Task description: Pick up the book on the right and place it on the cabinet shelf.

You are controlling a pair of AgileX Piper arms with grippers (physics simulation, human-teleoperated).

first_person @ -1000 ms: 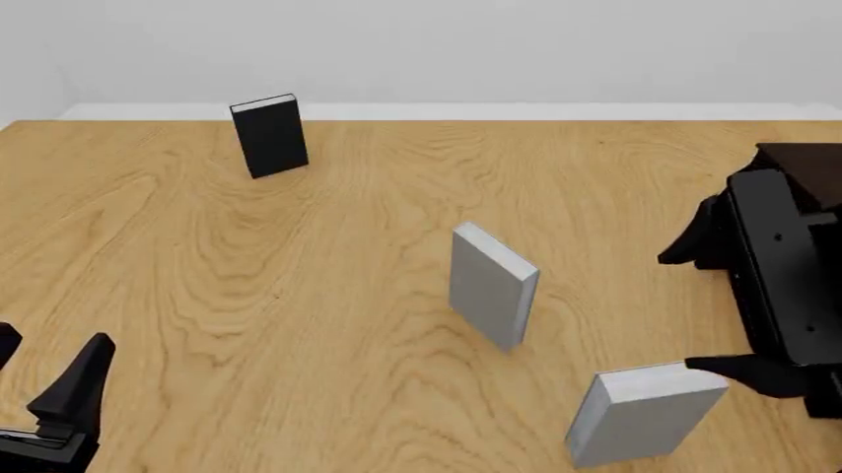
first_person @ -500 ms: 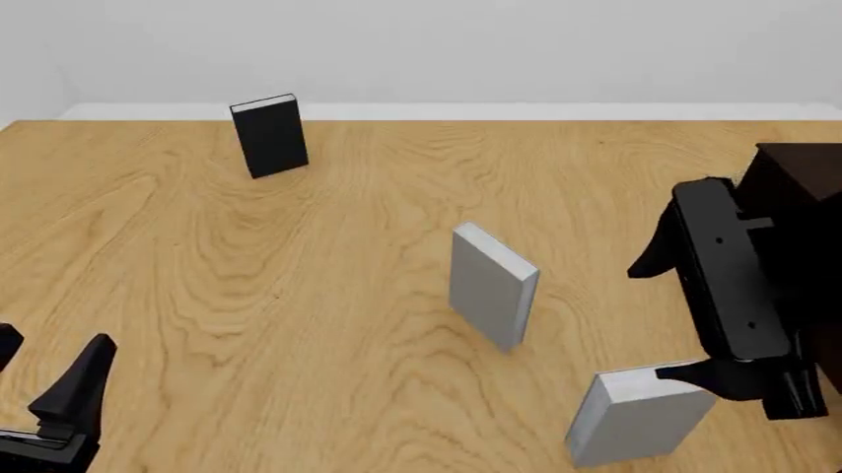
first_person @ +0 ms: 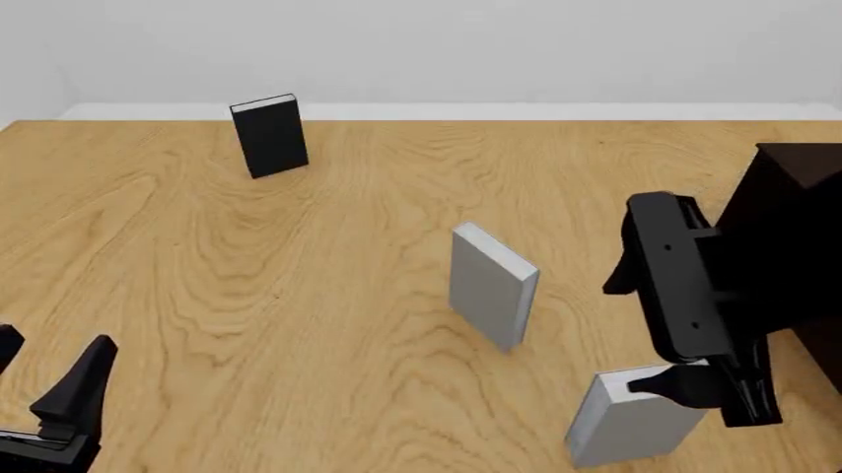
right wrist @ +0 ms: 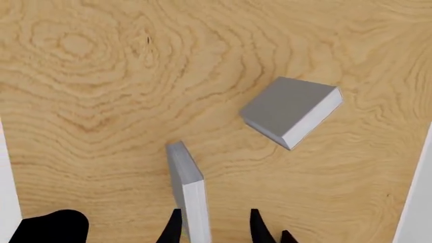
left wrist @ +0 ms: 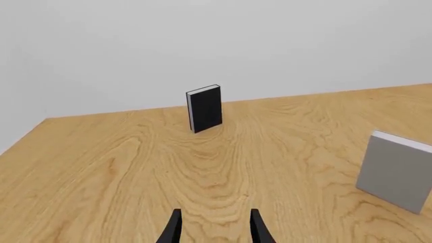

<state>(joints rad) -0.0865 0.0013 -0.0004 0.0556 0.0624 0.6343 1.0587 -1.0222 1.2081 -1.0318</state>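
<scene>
Right gripper [first_person: 695,386] now shifted left over grey book [first_person: 634,416], fingers parted astride its top edge; left gripper [left wrist: 214,229] idle, parted; other grey book [first_person: 492,284] at 10 o'clock.

wall [first_person: 526,49]: plain white | table [first_person: 263,296]: light wood grain | light: even
</scene>
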